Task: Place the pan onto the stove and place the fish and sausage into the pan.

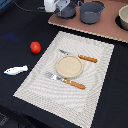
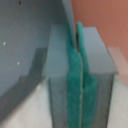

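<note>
Claw [image 1: 64,8] sits pinched tight at the desk's far edge, teal pads [image 2: 75,75] pressed flat together on what looks like the pan [image 1: 67,10] rim, pan resting on the stove [image 1: 107,27]. Thin grip like that could slip or drag it into the grey pot [image 1: 92,11] just beside. Sausage [image 1: 35,47] and fish [image 1: 16,70] wait well apart, off the placemat [image 1: 95,85], toward the near corner.

Under me lies 1 black tabletop [image 1: 15,30], evenly lit. A pale woven placemat [image 1: 95,80] covers its middle toward 6 o'clock.
</note>
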